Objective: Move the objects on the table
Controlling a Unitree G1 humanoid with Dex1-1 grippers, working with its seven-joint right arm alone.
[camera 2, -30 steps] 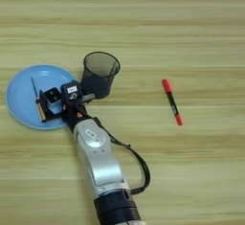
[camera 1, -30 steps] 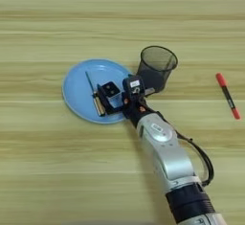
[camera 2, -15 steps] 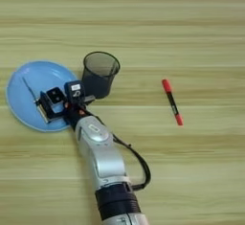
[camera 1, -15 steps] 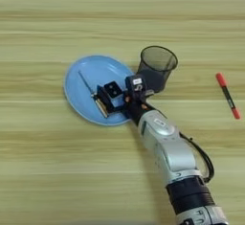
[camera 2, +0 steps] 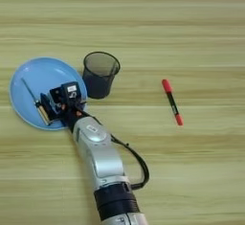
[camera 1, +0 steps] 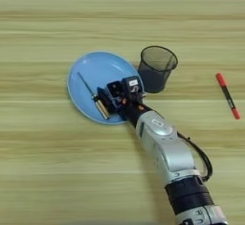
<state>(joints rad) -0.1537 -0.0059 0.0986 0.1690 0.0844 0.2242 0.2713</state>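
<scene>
Left eye view: gripper (camera 1: 111, 99) covers the screwdriver's (camera 1: 94, 97) amber handle on the blue plate (camera 1: 91, 71); jaw state can't be told. Thin shaft lies on the plate. Black mesh cup (camera 1: 157, 68) beside it, contents unclear. Red pen (camera 1: 228, 95) on table (camera 1: 48, 171).

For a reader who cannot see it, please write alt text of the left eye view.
The robot's right end effector is at a screwdriver with an amber handle, which lies on a blue plate on a light wooden table. A black mesh cup stands upright beside the plate, and a red pen lies farther right.
</scene>
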